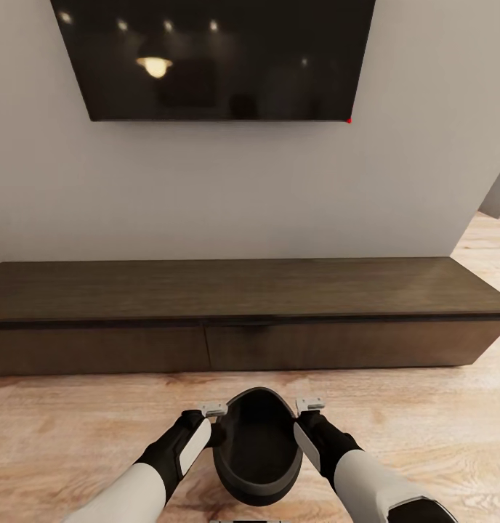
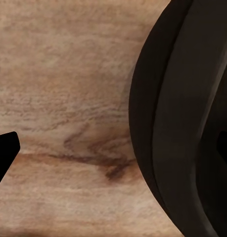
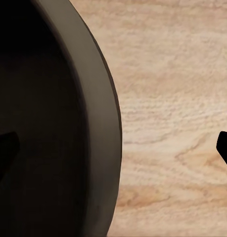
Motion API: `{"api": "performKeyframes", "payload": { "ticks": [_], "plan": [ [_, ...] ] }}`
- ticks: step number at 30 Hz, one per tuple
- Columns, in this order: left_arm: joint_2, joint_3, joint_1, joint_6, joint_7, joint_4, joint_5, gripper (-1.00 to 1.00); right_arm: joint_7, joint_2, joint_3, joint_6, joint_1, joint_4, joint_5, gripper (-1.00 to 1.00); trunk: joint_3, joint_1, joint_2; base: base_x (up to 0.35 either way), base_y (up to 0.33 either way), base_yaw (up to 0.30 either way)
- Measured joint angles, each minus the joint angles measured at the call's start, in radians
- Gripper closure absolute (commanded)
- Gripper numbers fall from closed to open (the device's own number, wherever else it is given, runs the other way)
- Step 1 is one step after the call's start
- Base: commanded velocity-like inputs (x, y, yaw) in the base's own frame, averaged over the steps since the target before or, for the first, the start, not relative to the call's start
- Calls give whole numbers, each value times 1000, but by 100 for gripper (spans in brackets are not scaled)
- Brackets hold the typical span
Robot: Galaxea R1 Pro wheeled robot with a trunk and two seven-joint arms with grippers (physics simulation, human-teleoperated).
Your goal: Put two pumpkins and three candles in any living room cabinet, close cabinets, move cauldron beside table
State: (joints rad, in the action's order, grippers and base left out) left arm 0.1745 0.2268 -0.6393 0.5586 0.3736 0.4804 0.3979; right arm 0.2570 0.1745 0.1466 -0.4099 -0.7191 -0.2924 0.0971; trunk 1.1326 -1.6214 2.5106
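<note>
A dark cauldron (image 1: 258, 444) hangs between the robot's two arms above the plank floor (image 1: 75, 428), its mouth tipped toward the camera and its inside bare. The left end effector (image 1: 212, 411) sits at the cauldron's left rim, the right end effector (image 1: 309, 404) at its right rim. The wrist views put one finger of each inside the bowl and the other outside with a gap to the wall, so whether either is clamped on the rim cannot be told. Ahead, the cabinet (image 1: 243, 319) runs along the white wall beneath a wall-mounted television (image 1: 217, 58), and both drawer fronts in sight look flush and shut.

The step in hand appears to be carrying the cauldron toward the coffee surface. Doing it well likely means keeping both arms level and evenly spaced so neither rim slips, turning the base slowly rather than swinging the arms, and holding the pot low over the floor. It should be set down upright just beside the surface before either end effector lets go.
</note>
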Motion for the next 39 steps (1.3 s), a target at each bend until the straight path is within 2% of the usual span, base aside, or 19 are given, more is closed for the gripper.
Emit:
{"api": "performKeyframes", "payload": {
  "ticks": [16, 23, 39],
  "plan": [
    [0, 0, 0, -3, 1, 0, -1, -100, 0, 0, 0, 0, 0, 1, 0, -100, 0, 0, 0, 0, 0, 0],
    [0, 0, 0, -3, 1, 0, -1, -100, 0, 0, 0, 0, 0, 1, 0, -100, 27, -3, 2, 0, 0, 0],
    [0, 1, 0, -3, 0, 0, -1, -100, 0, 0, 0, 0, 0, 1, 0, -100, 27, -3, 2, 0, 0, 0]
  ]
}}
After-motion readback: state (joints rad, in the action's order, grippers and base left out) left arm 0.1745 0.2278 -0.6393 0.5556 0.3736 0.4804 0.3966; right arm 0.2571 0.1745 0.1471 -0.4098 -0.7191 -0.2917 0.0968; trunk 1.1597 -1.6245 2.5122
